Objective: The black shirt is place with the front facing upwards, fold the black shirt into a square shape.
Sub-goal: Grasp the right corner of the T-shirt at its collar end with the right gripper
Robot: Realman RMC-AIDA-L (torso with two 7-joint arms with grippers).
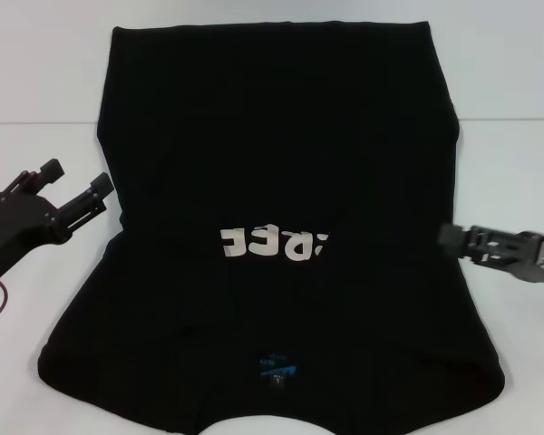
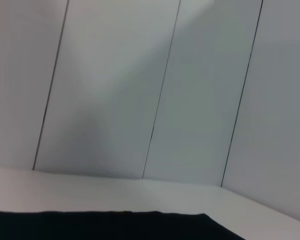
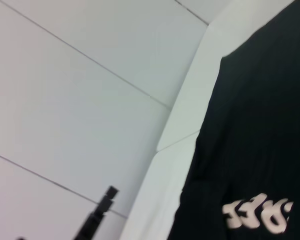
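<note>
The black shirt (image 1: 281,163) lies spread on the white table (image 1: 36,145), front up. Its white letters (image 1: 274,243) read upside down to me and its blue neck label (image 1: 276,367) is near the front edge. My left gripper (image 1: 75,178) hovers just off the shirt's left edge, open, with nothing between its fingers. At the shirt's right edge, level with the letters, my right gripper (image 1: 449,236) points inward. The right wrist view shows the shirt (image 3: 250,125) with its letters (image 3: 257,215). A strip of the shirt (image 2: 115,226) fills the bottom of the left wrist view.
A pale panelled wall (image 2: 155,90) rises behind the table. Bare white tabletop (image 1: 517,163) lies to either side of the shirt. The left arm's gripper (image 3: 97,217) shows far off in the right wrist view.
</note>
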